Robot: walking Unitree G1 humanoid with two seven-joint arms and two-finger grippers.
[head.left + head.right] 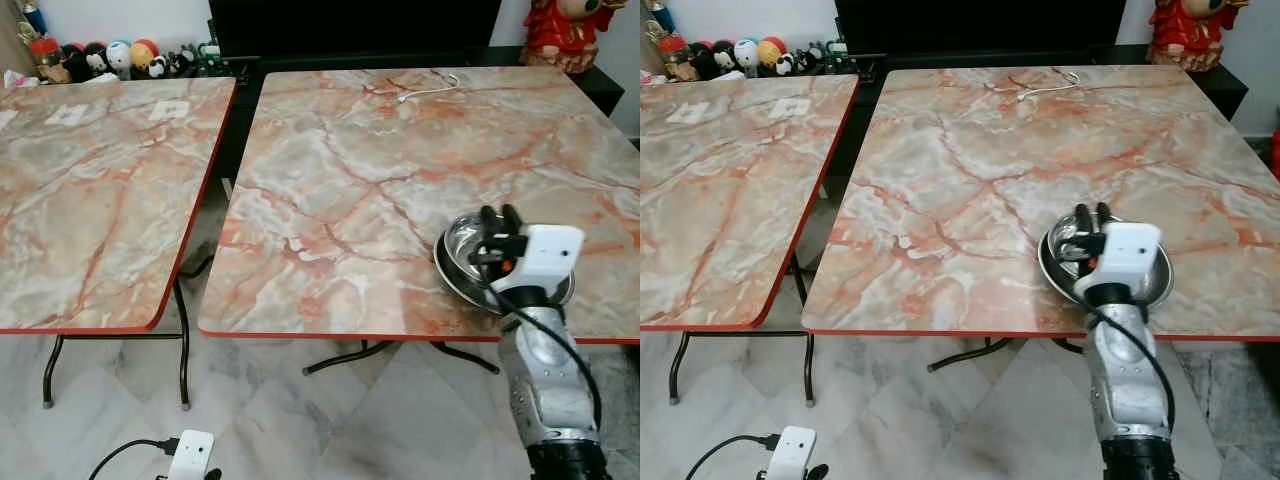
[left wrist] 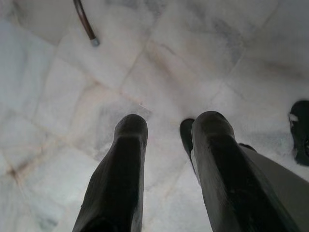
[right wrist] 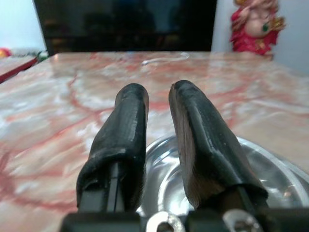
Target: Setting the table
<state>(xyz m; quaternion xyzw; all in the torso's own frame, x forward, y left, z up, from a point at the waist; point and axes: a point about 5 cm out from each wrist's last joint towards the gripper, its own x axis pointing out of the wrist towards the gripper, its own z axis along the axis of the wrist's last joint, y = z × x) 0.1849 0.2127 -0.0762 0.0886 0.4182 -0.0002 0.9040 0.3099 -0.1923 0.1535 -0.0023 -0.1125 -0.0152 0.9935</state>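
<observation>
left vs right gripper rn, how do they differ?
The right gripper is raised over the steel bowl on the marble table; the left gripper hangs low, pointing at the floor. The left's fingers are spread wider than the right's. Both are open and hold nothing.

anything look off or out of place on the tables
A white cable lies loose at the far edge of the right table. The steel bowl sits close to the near edge, under the right gripper. Nothing is spilled.
</observation>
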